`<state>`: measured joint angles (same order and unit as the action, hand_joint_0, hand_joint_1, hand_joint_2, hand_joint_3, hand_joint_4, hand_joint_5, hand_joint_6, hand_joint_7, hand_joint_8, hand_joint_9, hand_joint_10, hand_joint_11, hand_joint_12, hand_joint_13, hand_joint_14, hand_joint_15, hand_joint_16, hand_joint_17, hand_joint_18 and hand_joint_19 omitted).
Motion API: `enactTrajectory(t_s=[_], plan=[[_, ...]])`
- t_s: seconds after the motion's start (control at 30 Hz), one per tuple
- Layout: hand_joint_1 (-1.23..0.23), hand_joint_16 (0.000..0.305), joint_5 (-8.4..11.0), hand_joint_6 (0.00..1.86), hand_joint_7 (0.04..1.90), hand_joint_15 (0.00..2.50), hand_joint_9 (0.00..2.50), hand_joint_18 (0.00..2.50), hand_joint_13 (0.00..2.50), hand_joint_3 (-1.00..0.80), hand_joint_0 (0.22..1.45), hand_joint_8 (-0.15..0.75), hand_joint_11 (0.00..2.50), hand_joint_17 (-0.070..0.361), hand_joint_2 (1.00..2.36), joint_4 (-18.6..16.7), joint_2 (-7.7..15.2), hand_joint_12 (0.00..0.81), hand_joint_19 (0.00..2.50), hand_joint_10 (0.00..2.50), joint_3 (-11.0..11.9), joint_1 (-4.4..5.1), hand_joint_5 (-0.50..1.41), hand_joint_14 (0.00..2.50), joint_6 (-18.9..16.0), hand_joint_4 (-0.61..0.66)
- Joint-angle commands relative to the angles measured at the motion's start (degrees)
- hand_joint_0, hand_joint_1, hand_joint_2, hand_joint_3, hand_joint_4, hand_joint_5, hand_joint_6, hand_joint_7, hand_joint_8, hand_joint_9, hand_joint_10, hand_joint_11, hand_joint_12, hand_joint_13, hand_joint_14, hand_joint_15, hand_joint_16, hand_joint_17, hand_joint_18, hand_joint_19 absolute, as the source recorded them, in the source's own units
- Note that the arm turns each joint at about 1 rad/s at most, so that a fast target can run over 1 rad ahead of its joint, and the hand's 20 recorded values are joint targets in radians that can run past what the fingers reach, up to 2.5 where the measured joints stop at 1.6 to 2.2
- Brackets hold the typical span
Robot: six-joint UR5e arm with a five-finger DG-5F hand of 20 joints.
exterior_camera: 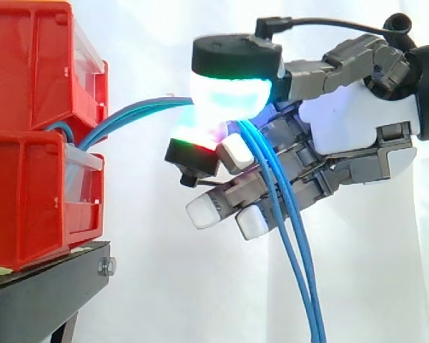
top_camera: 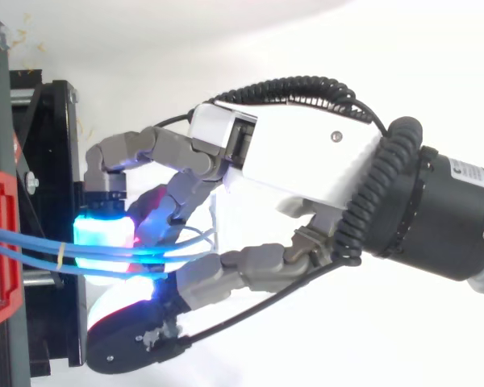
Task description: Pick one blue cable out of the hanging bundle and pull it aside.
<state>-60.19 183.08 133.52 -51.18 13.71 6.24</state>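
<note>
Before a white curtain, two stacked red plastic bins (exterior_camera: 28, 143) are seen; about three thin blue cables (exterior_camera: 150, 106) are clamped by the hand's (exterior_camera: 357, 125) curled fingers (exterior_camera: 229, 96).

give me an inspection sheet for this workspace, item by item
surface: black stand carrying two stacked red bins.
job's things: blue cables, several, not yet separated into one.
clutter: nothing seen.
hand: the hand comes in from the right of the side view, with its fingers curled round the blue cables; the fingertips glow white, cyan and red where they meet the bundle.
cables: the blue ones leave from between the bins, arc across to the hand, bend over its fingers and hang down.
surroundings: white curtain behind everything.
</note>
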Motion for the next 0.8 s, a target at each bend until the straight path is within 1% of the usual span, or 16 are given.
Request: enactTrajectory(t_s=[0.0,0.03,0.13,0.2,0.27,0.33,0.37,0.4,0.5,0.53,0.57,0.6,0.67,0.7,0.77], plan=[[-0.75,0.055,-0.02,0.92,1.42,0.41,1.07,0.81,0.83,-0.50,0.55,0.348,0.58,0.124,1.00,0.00,-0.02,0.422,0.56,0.02,0.03,0.00,-0.12,0.02,0.00,0.26],[-0.71,0.058,-0.02,0.90,1.47,0.41,1.09,0.82,0.84,-0.50,0.51,0.361,0.58,0.130,1.00,0.00,-0.02,0.437,0.56,0.02,0.03,0.00,-0.11,0.02,0.00,0.29],[-0.58,0.063,-0.02,0.89,1.47,0.42,1.10,0.84,0.85,-0.50,0.47,0.381,0.56,0.142,1.00,0.00,-0.02,0.463,0.58,0.01,0.11,0.00,-0.11,0.01,0.00,0.29],[-0.54,0.062,-0.02,0.89,1.48,0.42,1.10,0.83,0.85,-0.50,0.48,0.375,0.56,0.140,1.00,0.00,0.07,0.459,0.58,0.02,0.11,0.00,-0.11,0.01,-0.09,0.29],[-0.55,0.060,-0.02,0.89,1.48,0.42,1.10,0.81,0.84,-0.50,0.51,0.366,0.57,0.134,1.00,0.00,-0.02,0.449,0.60,0.02,0.20,0.00,-0.11,0.02,-0.09,0.29],[-0.64,0.057,-0.02,0.88,1.53,0.43,1.09,0.78,0.82,-0.28,0.56,0.360,0.57,0.128,1.02,0.09,-0.02,0.435,0.61,0.02,0.20,0.00,-0.12,0.02,-0.09,0.31],[-0.65,0.057,-0.02,0.89,1.52,0.43,1.08,0.78,0.82,-0.19,0.55,0.360,0.57,0.129,1.02,0.18,-0.02,0.439,0.61,0.02,0.29,0.00,-0.12,0.02,-0.09,0.31],[-0.66,0.062,-0.02,0.89,1.53,0.42,1.09,0.82,0.84,-0.12,0.54,0.380,0.57,0.139,1.02,0.26,-0.02,0.459,0.59,0.02,0.29,0.00,-0.12,0.01,-0.09,0.30],[-0.73,0.064,0.07,0.90,1.54,0.42,1.08,0.84,0.85,0.01,0.56,0.388,0.58,0.144,1.02,0.61,-0.02,0.469,0.56,0.02,0.55,0.00,-0.13,0.01,-0.18,0.32],[-0.75,0.062,0.07,0.90,1.55,0.42,1.08,0.84,0.85,0.06,0.58,0.390,0.58,0.140,1.02,1.14,-0.02,0.459,0.56,0.02,0.82,0.00,-0.13,0.01,-0.18,0.32],[-0.79,0.059,0.07,0.91,1.59,0.42,1.06,0.82,0.83,0.08,0.61,0.374,0.59,0.133,1.03,1.32,-0.02,0.440,0.57,0.02,0.99,0.00,-0.13,0.02,-0.18,0.30],[-0.80,0.059,0.07,0.91,1.60,0.42,1.05,0.82,0.83,0.08,0.61,0.371,0.59,0.132,1.03,1.49,-0.02,0.442,0.56,0.02,1.08,0.00,-0.13,0.02,-0.18,0.29],[-0.83,0.056,-0.02,0.91,1.68,0.41,1.03,0.80,0.82,0.08,0.65,0.354,0.61,0.126,1.03,2.02,-0.02,0.421,0.55,0.02,1.26,0.00,-0.14,0.02,-0.18,0.26],[-0.86,0.056,-0.02,0.91,1.69,0.42,1.02,0.80,0.81,0.04,0.68,0.348,0.62,0.125,1.03,2.11,-0.02,0.416,0.54,0.02,1.26,0.00,-0.15,0.02,-0.18,0.27],[-0.90,0.055,-0.02,0.91,1.70,0.40,0.99,0.78,0.80,-0.08,0.74,0.337,0.59,0.124,1.03,2.11,-0.02,0.412,0.52,0.02,1.26,0.00,-0.15,0.02,-0.18,0.29]])
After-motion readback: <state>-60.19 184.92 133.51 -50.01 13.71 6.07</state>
